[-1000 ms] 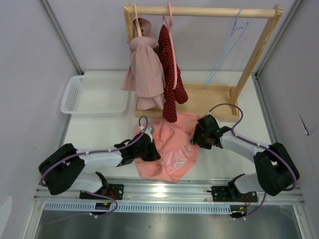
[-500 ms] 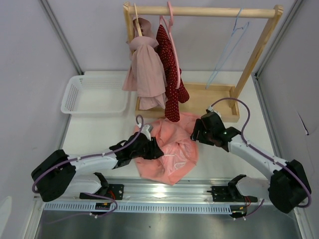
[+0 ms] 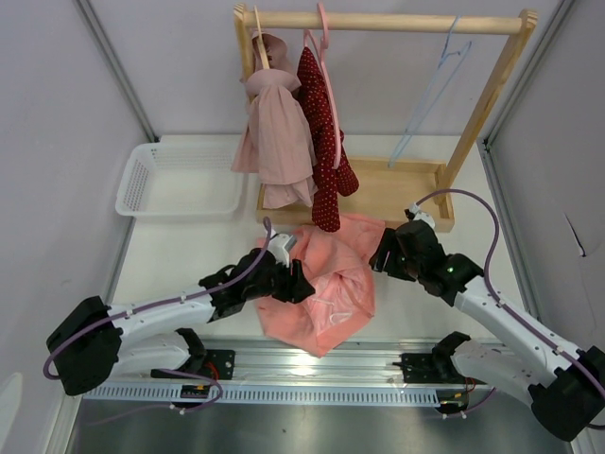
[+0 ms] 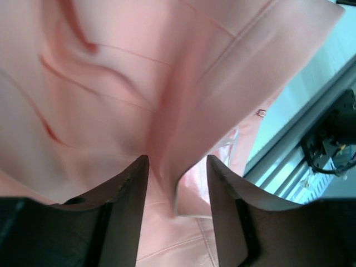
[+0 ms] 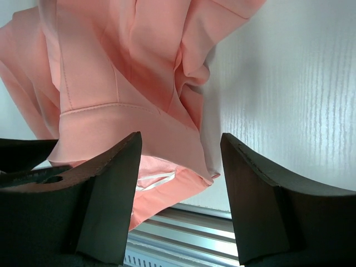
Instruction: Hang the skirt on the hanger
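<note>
Since the prior frame I see the right gripper [image 3: 386, 253] withdrawn, jaws apart, while the left gripper [image 3: 295, 280] releases the skirt [image 3: 326, 284], long axis front-to-back.

The skirt [image 4: 167, 83] overruns the left wrist view's top and left edges.

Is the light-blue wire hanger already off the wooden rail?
No; the light-blue hanger hangs by its hook from the wooden rail.
</note>
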Controlling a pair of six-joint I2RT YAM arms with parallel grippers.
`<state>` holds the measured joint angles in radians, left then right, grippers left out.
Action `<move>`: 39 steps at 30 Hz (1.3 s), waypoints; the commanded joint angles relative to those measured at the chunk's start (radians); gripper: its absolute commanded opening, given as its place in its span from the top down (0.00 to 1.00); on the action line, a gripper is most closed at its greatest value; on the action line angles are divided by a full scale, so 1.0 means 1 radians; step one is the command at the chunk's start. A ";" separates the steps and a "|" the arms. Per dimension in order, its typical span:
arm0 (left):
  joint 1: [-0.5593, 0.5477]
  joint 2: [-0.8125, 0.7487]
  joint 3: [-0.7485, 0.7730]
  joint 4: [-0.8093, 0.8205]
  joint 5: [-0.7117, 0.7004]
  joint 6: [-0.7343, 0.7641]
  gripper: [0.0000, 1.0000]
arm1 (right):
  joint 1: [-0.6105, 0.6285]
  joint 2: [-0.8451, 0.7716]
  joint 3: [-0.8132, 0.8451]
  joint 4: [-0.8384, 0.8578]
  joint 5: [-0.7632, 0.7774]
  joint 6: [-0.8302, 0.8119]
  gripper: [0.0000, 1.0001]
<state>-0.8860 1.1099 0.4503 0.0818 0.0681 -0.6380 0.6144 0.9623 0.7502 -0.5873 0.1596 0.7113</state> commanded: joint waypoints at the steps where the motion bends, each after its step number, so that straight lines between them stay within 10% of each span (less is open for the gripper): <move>1: -0.039 -0.027 0.085 0.009 0.053 0.093 0.45 | 0.002 -0.028 0.043 -0.028 0.041 0.007 0.36; 19: -0.103 -0.128 0.359 -0.105 0.251 0.209 0.34 | -0.027 0.006 0.012 -0.034 -0.020 -0.035 0.35; 39: -0.103 0.292 1.088 -0.212 -0.194 0.391 0.27 | -0.021 -0.171 0.038 -0.068 -0.074 -0.016 0.47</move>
<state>-0.9863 1.3273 1.3685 -0.1310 0.0040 -0.3443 0.5911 0.8104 0.7547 -0.6384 0.0944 0.6949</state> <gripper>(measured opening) 0.725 0.530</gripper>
